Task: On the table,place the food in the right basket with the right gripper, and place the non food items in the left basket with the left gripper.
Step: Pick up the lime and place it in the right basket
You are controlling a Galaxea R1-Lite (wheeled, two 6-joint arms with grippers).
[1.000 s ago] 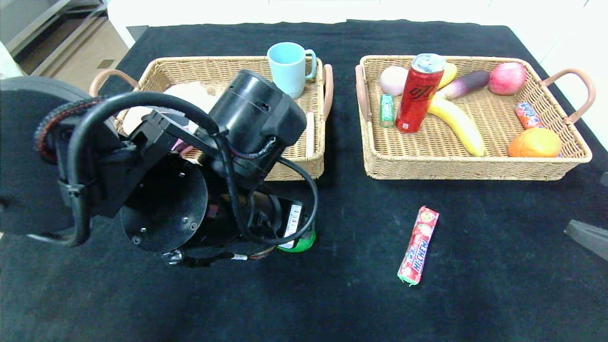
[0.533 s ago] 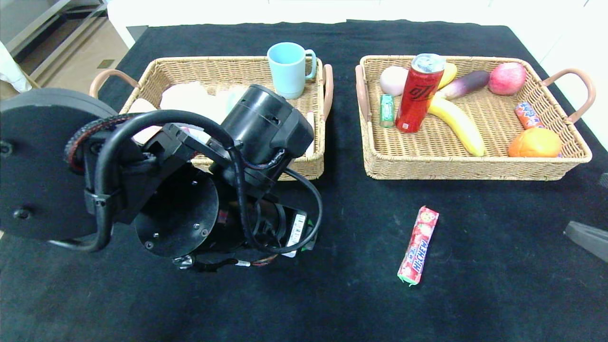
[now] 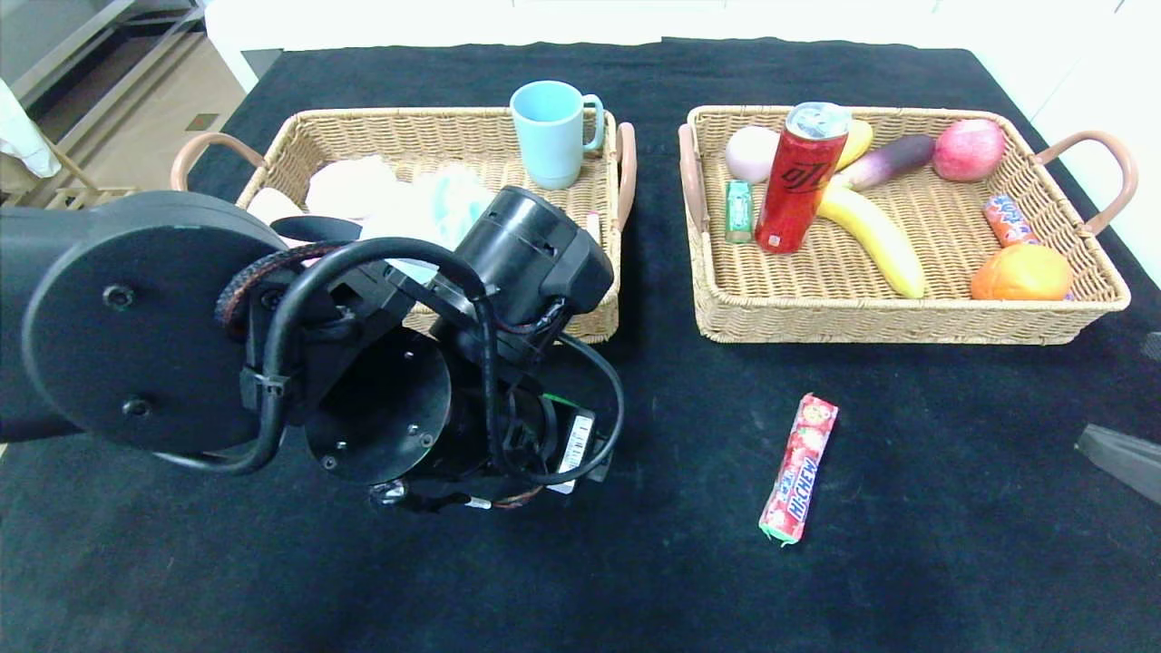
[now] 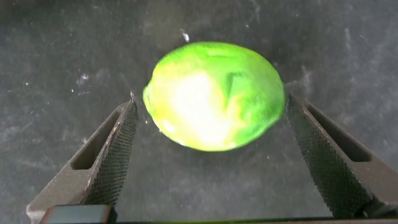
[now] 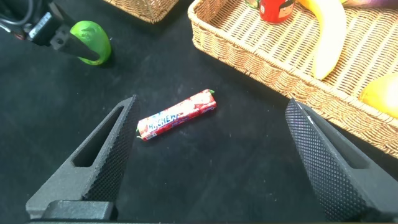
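The green lime-like object [image 4: 214, 94] lies on the black table [image 3: 907, 562], in front of the left basket [image 3: 426, 136] and just past its near edge, hidden in the head view under the left arm's wrist. In the left wrist view the left gripper [image 4: 208, 162] stands directly over it with its jaws spread apart, one finger [image 4: 115, 155] on each side of the green object and a sliver of table visible between each pad and its skin, so it is not clamped. Whether the pads touch the object cannot be told for sure. Behind the green object, the left basket holds a light blue mug [image 3: 549, 131] standing upright at its far right corner and some white and pale bundles [image 3: 363, 186] toward its left. To the right of the green object, well apart from it on the bare cloth, lies a Hi-Chew candy stick [image 3: 800, 467], in front of the right basket [image 3: 907, 317]. That basket contains an upright red can [image 3: 800, 177], a banana [image 3: 875, 236], an orange [image 3: 1020, 272], an apple [image 3: 969, 150], a purple eggplant-like piece [image 3: 884, 161], a small green pack [image 3: 739, 210] and a small orange-red pack [image 3: 1007, 219]. The right gripper [image 5: 211, 155] hangs above the table near the candy stick, jaws wide apart and holding nothing.
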